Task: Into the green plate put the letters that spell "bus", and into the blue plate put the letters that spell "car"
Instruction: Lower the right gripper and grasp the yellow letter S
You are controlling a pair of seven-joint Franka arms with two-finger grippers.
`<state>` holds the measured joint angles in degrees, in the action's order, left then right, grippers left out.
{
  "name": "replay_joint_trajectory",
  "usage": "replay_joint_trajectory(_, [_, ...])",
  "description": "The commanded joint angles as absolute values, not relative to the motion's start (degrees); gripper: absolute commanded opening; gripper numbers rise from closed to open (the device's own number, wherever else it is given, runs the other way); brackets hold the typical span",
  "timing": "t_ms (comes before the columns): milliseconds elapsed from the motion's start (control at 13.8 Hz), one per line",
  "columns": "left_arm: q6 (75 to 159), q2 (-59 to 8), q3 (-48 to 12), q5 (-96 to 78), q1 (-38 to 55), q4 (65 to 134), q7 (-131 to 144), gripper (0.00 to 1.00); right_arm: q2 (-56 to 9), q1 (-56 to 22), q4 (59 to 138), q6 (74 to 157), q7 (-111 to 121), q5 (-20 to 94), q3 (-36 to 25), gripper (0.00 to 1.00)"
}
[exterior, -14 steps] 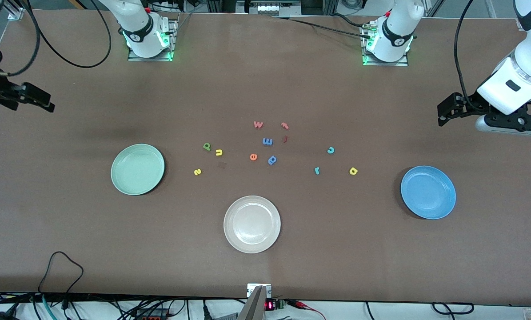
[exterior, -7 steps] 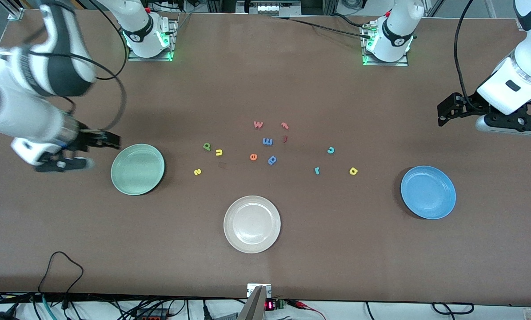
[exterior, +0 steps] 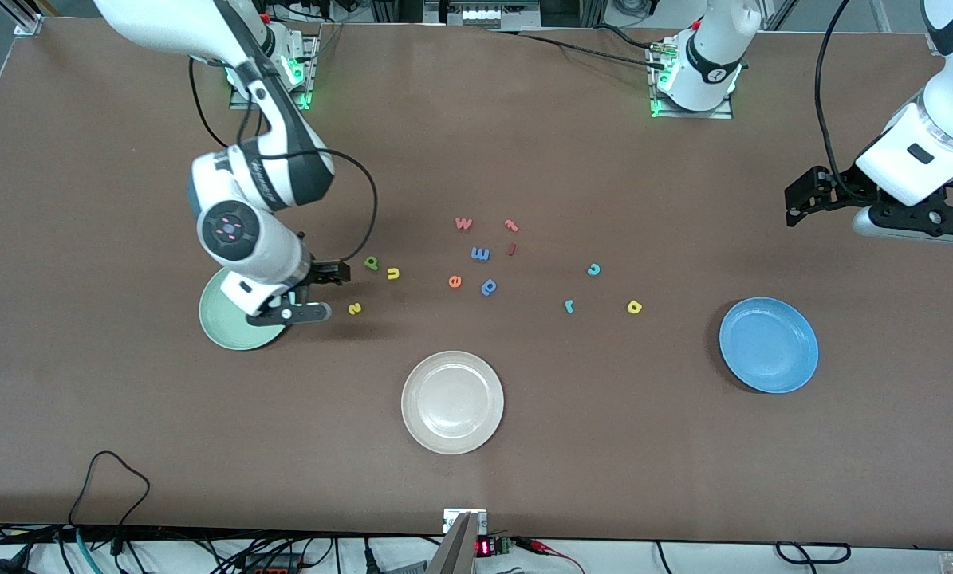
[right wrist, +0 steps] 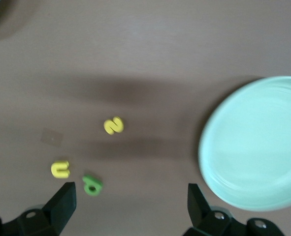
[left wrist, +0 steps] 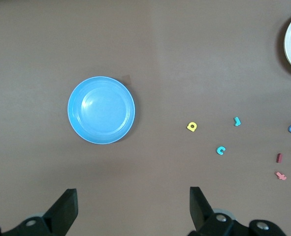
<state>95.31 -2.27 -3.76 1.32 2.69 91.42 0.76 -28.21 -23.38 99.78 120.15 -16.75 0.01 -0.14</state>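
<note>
Since a moment ago our right gripper [exterior: 322, 292] has swung in over the green plate's [exterior: 219, 331] edge, jaws spread and empty. We are approaching the yellow s [exterior: 354, 308], just ahead of it; next comes lowering and pinching. Our left gripper [exterior: 795, 203] waits, spread, above the blue plate [exterior: 769, 344].

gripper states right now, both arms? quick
Left hand: open, empty, waiting above the table near the blue plate.
Right hand: open, empty, by the green plate, next to the yellow s.

letters [exterior: 482, 253] between 2 plates (green plate [exterior: 225, 331], blue plate [exterior: 768, 344])
</note>
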Motion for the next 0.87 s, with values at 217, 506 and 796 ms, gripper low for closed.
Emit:
replay_joint_trajectory(217, [94.48,-3.08,-3.69,2.55,2.99,89.74,0.35,1.00,-37.26,-26.10,95.81,126.56,-20.48,-0.18,-0.79,0.96])
replay_joint_trajectory(506, [94.48,-3.08,-3.69,2.55,2.99,89.74,0.35,1.00,-39.28,-25.58,95.19,127.70,-20.74,0.00,-0.88,0.72])
replay_joint_trajectory(796, [94.48,-2.99,-4.21,2.64,3.08,89.74,0.53,1.00,-41.22,-25.84,95.19,130.16,-20.39,-0.52,-0.88,0.66])
